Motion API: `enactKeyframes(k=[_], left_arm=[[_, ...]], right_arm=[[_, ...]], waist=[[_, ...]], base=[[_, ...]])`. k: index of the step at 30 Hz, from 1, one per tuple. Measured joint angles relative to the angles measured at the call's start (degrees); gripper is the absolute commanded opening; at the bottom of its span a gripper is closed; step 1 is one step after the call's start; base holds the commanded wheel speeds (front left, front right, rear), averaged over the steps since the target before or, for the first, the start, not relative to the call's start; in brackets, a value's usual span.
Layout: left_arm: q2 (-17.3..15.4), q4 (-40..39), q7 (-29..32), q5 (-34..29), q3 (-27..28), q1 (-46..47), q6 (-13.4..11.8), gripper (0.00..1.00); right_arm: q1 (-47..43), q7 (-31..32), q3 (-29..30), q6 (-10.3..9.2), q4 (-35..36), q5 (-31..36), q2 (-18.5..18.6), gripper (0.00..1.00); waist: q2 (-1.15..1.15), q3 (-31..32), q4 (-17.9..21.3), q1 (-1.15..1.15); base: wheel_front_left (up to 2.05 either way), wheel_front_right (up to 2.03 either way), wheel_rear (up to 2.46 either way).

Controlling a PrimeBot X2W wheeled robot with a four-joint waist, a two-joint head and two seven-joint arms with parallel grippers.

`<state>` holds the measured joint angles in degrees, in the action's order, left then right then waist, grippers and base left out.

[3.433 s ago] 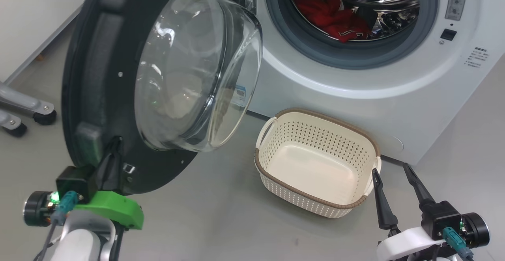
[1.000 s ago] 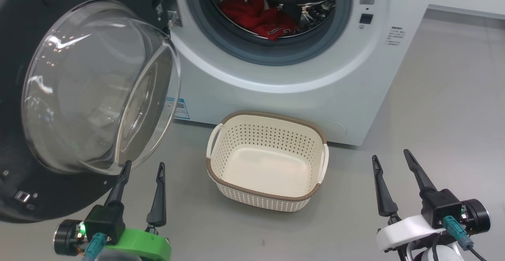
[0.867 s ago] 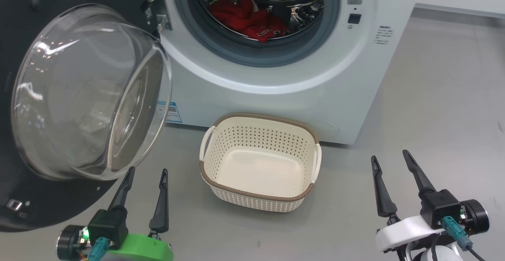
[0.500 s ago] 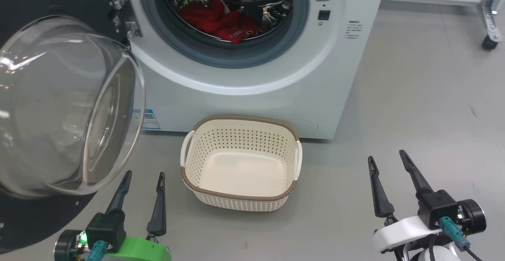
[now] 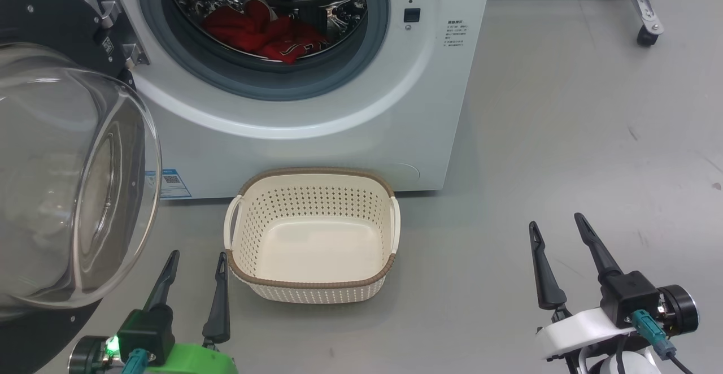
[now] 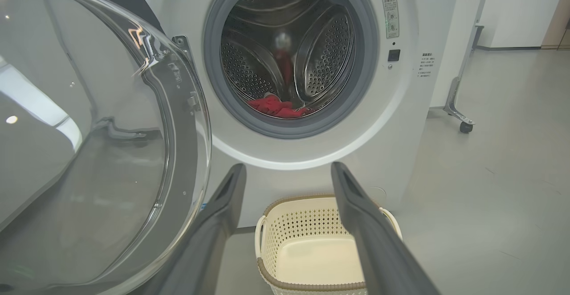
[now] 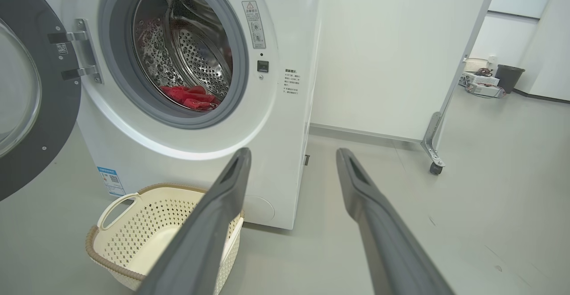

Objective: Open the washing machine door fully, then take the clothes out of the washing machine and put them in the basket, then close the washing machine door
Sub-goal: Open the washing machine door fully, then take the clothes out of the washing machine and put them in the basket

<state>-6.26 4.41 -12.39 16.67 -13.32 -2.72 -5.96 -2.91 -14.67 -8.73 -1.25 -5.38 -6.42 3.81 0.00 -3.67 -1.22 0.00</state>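
Left gripper: near left, on a green wrist housing; two long dark fingers spread apart, holding nothing, pointing toward the machine; tips near the lower rim of the door's glass and just left of the basket

Right gripper: near right, on a white wrist housing; fingers spread apart, holding nothing, above bare grey floor, well apart from the basket and right of the machine's front

Washing machine door: at far left, swung wide open on metal hinges at the left side of the opening; glossy black ring with a bulging clear glass bowl facing out

Washing machine: white front-loader at the far centre; grey rubber gasket round the opening; perforated steel drum behind it; small blue label sticker low on the left of the front

Clothes: red heap with a patch of dark and white lettering, lying low in the drum

Basket: cream, perforated sides, brown woven rim, white side handles; on the floor just in front of the machine, below the opening; inside bare
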Motion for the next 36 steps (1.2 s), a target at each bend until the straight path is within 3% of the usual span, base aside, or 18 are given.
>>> enactKeyframes(k=[36], left_arm=[[0.2, 0.4, 1.2, -1.7, -0.5, 0.0, -0.3, 1.00]], right_arm=[[-0.7, 0.0, 1.1, -0.42, 1.1, -0.1, -0.1, 1.00]], waist=[[0.00, -0.2, 1.1, 0.00]], base=[[0.00, 0.00, 0.00]])
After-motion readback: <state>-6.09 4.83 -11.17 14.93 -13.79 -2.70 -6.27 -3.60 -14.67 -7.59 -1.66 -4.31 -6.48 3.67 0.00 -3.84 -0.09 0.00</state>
